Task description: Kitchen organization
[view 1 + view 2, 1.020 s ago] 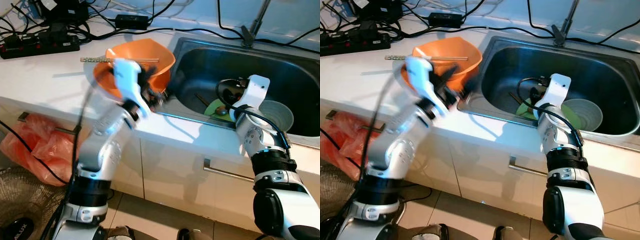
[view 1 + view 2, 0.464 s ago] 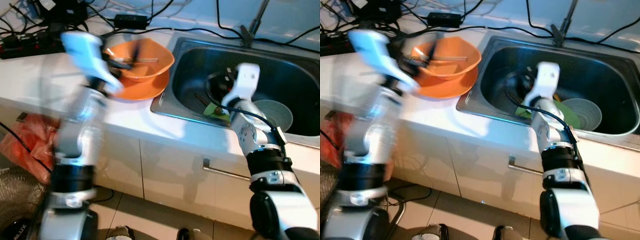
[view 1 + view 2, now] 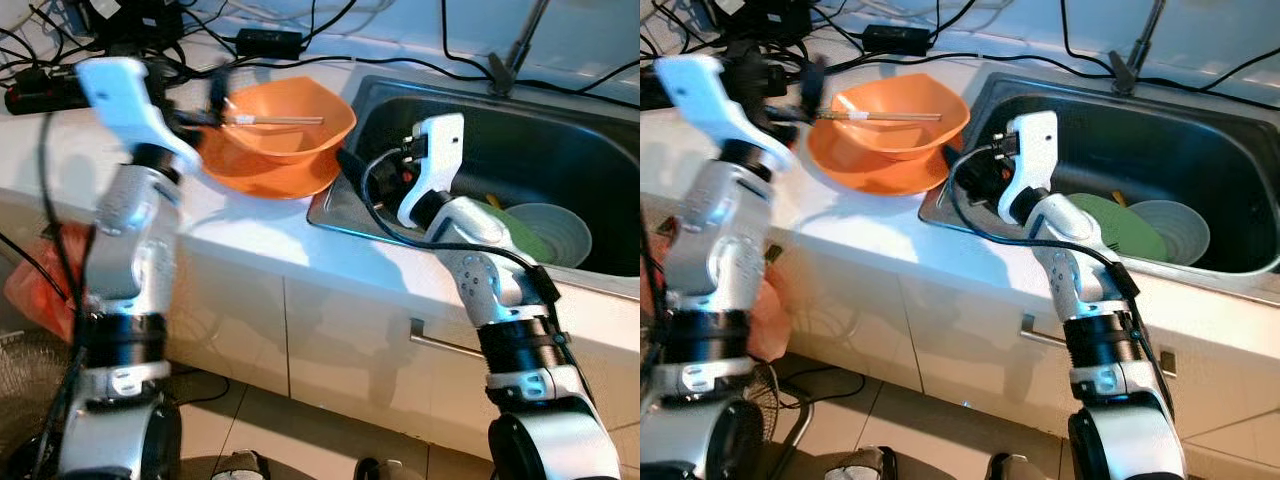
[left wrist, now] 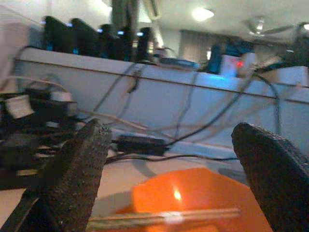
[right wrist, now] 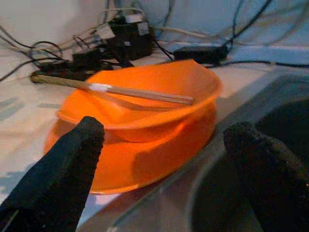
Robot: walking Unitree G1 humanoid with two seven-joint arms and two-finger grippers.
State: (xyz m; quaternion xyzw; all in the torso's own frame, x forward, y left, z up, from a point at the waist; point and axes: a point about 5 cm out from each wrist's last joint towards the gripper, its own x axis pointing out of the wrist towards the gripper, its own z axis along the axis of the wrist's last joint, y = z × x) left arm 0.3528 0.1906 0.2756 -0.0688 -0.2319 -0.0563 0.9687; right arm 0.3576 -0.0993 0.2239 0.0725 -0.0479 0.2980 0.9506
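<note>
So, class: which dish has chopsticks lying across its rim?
The orange bowl on the counter; chopsticks bridge its rim, unlike the pale bowl in the sink.

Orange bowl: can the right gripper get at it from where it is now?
Probably yes. The right gripper is open and faces the orange bowl from the sink side, with nothing between them. The chopsticks lie across the rim and might be knocked.
</note>
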